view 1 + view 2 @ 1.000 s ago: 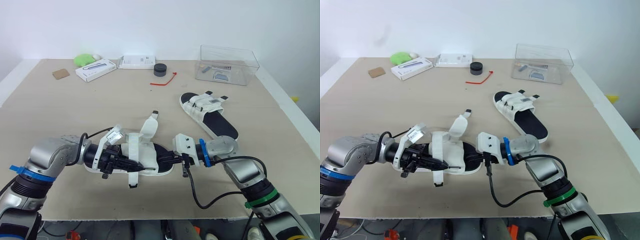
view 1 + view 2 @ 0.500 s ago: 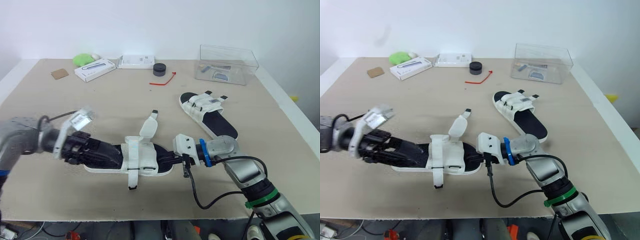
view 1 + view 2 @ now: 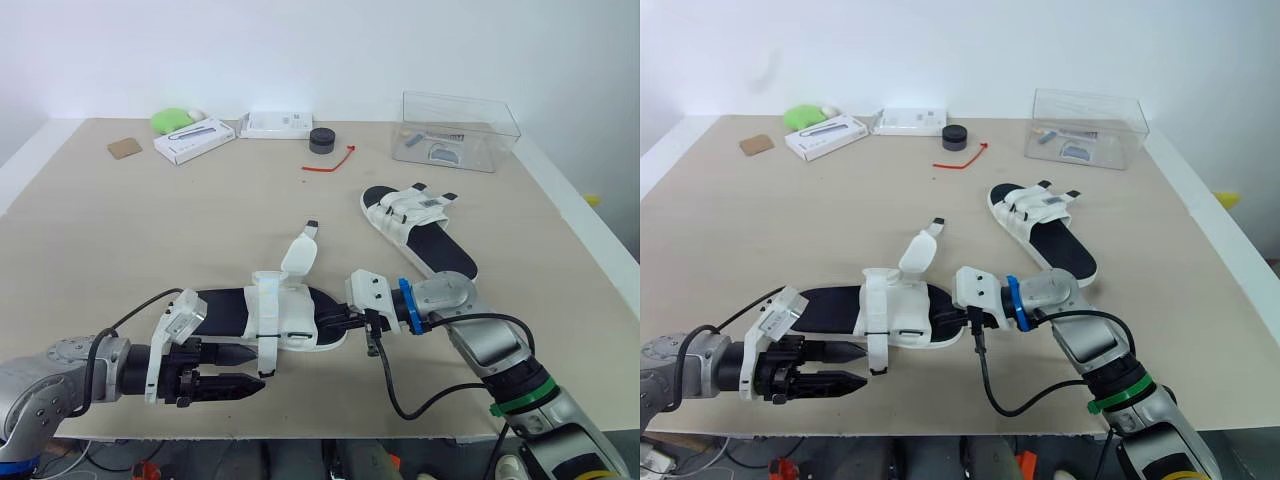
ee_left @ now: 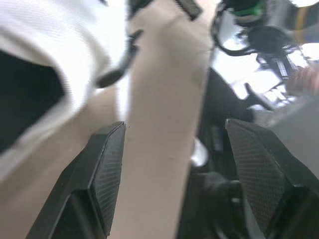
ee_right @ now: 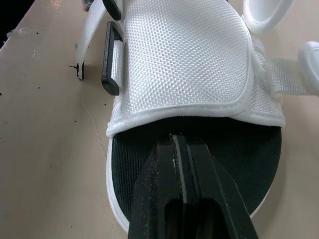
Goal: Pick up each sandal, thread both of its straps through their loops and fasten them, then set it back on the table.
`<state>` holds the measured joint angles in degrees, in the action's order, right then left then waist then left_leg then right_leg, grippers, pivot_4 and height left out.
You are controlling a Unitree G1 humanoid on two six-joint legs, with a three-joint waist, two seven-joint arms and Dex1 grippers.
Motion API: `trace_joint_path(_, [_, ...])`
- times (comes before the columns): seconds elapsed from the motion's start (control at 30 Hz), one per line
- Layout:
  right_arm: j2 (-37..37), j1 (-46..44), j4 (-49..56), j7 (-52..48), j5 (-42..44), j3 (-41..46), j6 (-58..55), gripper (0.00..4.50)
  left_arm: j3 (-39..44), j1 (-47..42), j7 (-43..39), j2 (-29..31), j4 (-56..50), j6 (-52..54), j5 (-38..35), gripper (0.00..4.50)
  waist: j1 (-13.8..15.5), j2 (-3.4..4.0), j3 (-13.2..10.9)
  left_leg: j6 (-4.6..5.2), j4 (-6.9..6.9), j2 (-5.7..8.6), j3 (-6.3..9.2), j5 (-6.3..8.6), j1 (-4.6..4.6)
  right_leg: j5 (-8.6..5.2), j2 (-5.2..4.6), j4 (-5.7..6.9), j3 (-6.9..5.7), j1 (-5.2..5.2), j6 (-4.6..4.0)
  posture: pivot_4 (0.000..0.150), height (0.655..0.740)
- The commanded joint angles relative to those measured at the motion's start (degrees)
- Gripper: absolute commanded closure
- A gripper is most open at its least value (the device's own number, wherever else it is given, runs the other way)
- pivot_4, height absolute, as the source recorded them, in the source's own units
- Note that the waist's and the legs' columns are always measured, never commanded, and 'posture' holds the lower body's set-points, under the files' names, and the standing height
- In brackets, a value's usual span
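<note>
The near sandal (image 3: 225,308), black sole with a white upper, lies flat at the table's front middle. One strap (image 3: 298,254) stands up loose and the other strap (image 3: 266,348) hangs toward the front edge. My right gripper (image 3: 342,320) is shut, its tips lying on the black footbed (image 5: 139,164) at the toe end, just under the white upper (image 5: 184,64). My left gripper (image 3: 256,369) hovers low, just in front of the sandal near the table's front edge. It is open with nothing between its fingers (image 4: 107,169). The second sandal (image 3: 415,228) lies further back on the right.
A clear plastic box (image 3: 455,130) stands at the back right. Along the back are two white boxes (image 3: 193,139) (image 3: 275,124), a black round object (image 3: 321,140), a red tie (image 3: 330,162), a green object (image 3: 172,120) and a brown square (image 3: 123,148).
My left gripper has left the strap over the sandal's upper, swung out to the left and come round to the front edge, now open. The sandal lies flat. The right gripper has stayed put.
</note>
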<state>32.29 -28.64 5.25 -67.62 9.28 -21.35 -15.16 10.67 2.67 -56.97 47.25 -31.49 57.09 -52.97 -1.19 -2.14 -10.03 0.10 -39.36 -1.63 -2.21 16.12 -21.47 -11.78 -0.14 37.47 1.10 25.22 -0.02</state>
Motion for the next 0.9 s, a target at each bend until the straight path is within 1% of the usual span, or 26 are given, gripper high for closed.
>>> trace_joint_path(0.03, [0.36, -0.66, 0.07, -0.68, 0.16, 0.60, 0.41, 4.50, 0.05, 2.54, 1.10, -0.39, -0.75, -4.53, 3.26, 1.22, -0.02, 0.00, 0.00, 0.00, 0.01, 0.00, -0.01, 0.00, 0.00, 0.00, 0.00, 0.00, 0.01, 0.01, 0.00, 0.150, 0.7400])
trace_joint_path(0.13, [0.28, -0.58, 0.26, -0.83, 0.15, 0.43, 0.36, 4.50, -2.63, 4.24, 2.15, -2.11, -1.47, -6.33, 4.67, 1.22, -0.02, 0.01, 0.00, 0.00, 0.01, 0.00, -0.01, 0.00, -0.02, -0.01, -0.03, -0.01, 0.01, 0.01, 0.00, 0.150, 0.7400])
trace_joint_path(0.23, [0.12, -0.61, 0.30, -0.86, 0.18, 0.35, 0.21, 4.50, -5.51, 3.83, 3.89, -4.28, -1.08, -7.47, 5.83, 1.22, -0.01, 0.00, 0.01, 0.00, 0.01, 0.02, -0.03, 0.00, -0.02, 0.00, -0.04, -0.02, 0.01, -0.01, 0.02, 0.150, 0.7400])
trace_joint_path(0.37, [0.11, -0.75, 0.12, -1.19, 0.08, 0.27, 0.38, 4.50, -7.67, 2.97, 3.91, -4.91, -0.31, -7.87, 6.18, 1.22, -0.01, 0.00, 0.01, 0.00, 0.01, 0.01, -0.02, 0.00, -0.01, 0.01, -0.02, -0.01, 0.01, 0.00, 0.02, 0.150, 0.7400])
trace_joint_path(0.47, [-0.02, -0.91, 0.10, -1.23, 0.06, 0.26, 0.26, 4.50, -8.71, 2.36, 3.98, -5.19, 0.57, -8.49, 6.74, 1.91, -0.01, 0.00, 0.00, 0.00, 0.01, 0.00, -0.01, 0.00, -0.01, 0.01, 0.03, -0.01, 0.00, 0.00, 0.01, 0.150, 0.7400])
trace_joint_path(0.53, [-0.05, -0.90, 0.15, -1.21, 0.06, 0.28, 0.22, 4.50, -9.10, 1.94, 4.07, -5.41, 1.04, -9.06, 7.22, 2.84, -0.02, 0.00, 0.01, 0.00, 0.01, 0.00, -0.01, 0.00, -0.01, 0.01, 0.11, -0.01, 0.00, 0.00, 0.01, 0.150, 0.7400])
trace_joint_path(0.57, [-0.03, -0.87, 0.16, -1.23, 0.07, 0.29, 0.22, 4.50, -9.29, 1.76, 3.96, -5.47, 1.16, -9.35, 7.46, 3.41, -0.02, 0.00, 0.01, 0.00, 0.01, 0.00, -0.01, 0.00, -0.01, 0.01, 0.12, -0.01, 0.00, 0.00, 0.01, 0.150, 0.7400])
trace_joint_path(0.6, [0.00, -0.85, 0.19, -1.24, 0.04, 0.28, 0.23, 4.50, -9.41, 1.62, 3.80, -5.57, 1.25, -9.58, 7.50, 3.86, -0.02, 0.00, 0.00, 0.00, 0.01, 0.00, -0.01, 0.00, -0.01, 0.01, 0.11, -0.01, 0.00, 0.00, 0.01, 0.150, 0.7400])
trace_joint_path(0.63, [0.03, -0.83, 0.22, -1.27, 0.05, 0.29, 0.22, 4.50, -9.54, 1.57, 3.54, -5.57, 1.26, -9.67, 7.41, 4.22, -0.01, 0.00, 0.01, 0.00, 0.01, 0.00, -0.01, 0.00, -0.01, 0.01, 0.11, -0.01, 0.00, 0.00, 0.01, 0.150, 0.7400])
trace_joint_path(0.67, [0.04, -0.82, 0.24, -1.27, 0.06, 0.31, 0.18, 4.50, -9.69, 1.85, 3.07, -5.27, 0.96, -9.87, 7.44, 4.46, -0.02, 0.00, 0.00, 0.00, 0.01, 0.00, -0.02, 0.00, -0.01, 0.01, 0.11, -0.01, 0.01, 0.00, 0.02, 0.150, 0.7400])
trace_joint_path(0.9, [-0.20, -0.92, 0.14, -1.16, -0.03, 0.19, 0.20, 4.50, -11.70, 6.40, -1.24, -0.41, -2.54, -11.54, 8.53, 4.46, -0.05, 0.00, 0.00, 0.01, 0.03, -0.03, -0.03, 0.01, -0.01, -0.02, 0.08, -0.01, 0.01, 0.02, -0.01, 0.150, 0.7400])
